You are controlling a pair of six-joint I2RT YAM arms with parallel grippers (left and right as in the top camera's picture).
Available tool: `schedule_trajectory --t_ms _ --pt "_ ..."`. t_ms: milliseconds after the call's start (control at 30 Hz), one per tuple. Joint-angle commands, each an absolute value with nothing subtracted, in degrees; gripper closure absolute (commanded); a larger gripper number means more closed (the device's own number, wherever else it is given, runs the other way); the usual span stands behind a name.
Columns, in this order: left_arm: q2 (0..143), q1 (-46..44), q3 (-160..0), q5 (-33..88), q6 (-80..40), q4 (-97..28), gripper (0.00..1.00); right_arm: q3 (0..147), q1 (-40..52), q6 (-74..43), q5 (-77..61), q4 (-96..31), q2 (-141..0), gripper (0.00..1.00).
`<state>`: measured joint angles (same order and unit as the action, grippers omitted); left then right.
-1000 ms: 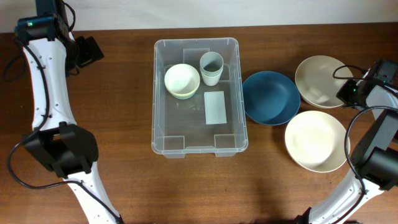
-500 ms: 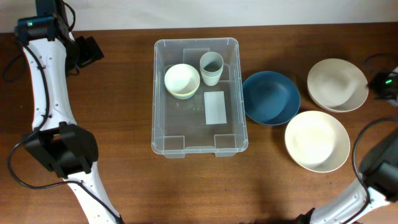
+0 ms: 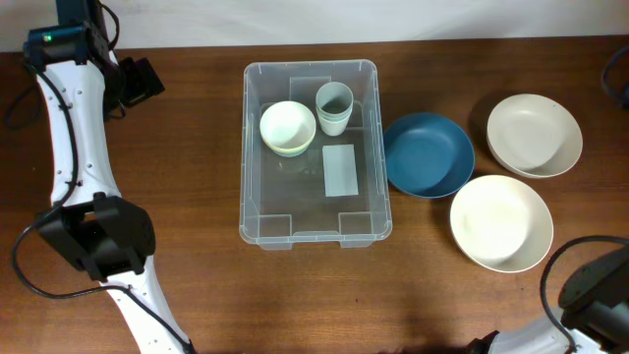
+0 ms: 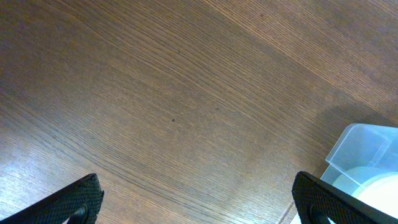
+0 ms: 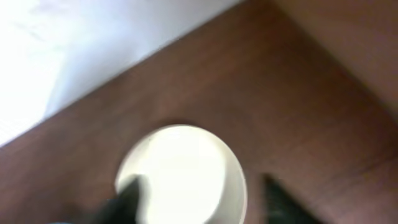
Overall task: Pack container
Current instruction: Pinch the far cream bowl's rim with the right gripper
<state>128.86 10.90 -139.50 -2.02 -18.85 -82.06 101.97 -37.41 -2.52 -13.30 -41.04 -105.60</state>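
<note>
The container (image 3: 257, 197), a big clear bin, stands mid-table with a small cream bowl (image 3: 288, 128), a pale cup (image 3: 333, 106) and its white label (image 3: 339, 169) inside. To its right lie a blue bowl (image 3: 428, 154), a beige bowl (image 3: 534, 135) and a cream bowl (image 3: 499, 222). My left gripper (image 4: 198, 202) hangs open over bare wood at the far left, with a corner of the container (image 4: 367, 149) at its right. My right gripper (image 5: 202, 199) is outside the overhead view. Its blurred wrist view shows the jaws apart above a pale bowl (image 5: 180, 174), holding nothing.
The left arm (image 3: 74, 147) runs down the table's left side. A cable (image 3: 619, 88) shows at the right edge. A white wall (image 5: 93, 43) lies beyond the table's far edge. Bare wood spreads in front of the container.
The right gripper slid the beige bowl a little to the right, opened, let it go and left the overhead view. The left arm has not moved.
</note>
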Motion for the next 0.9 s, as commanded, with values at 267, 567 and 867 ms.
schedule_trajectory --t_ms 267,567,867 --pt "128.9 11.0 -140.4 -2.8 -18.4 -82.1 0.01 99.5 -37.2 -1.9 -9.8 -41.6 -117.9 0.01" --pt "128.9 11.0 -140.4 -2.8 -18.4 -82.1 0.01 99.5 -37.2 -1.9 -9.8 -41.6 -126.5 0.01" --pt "128.9 11.0 -140.4 -2.8 -18.4 -82.1 0.01 99.5 -37.1 -1.9 -12.1 -40.3 -131.3 0.12"
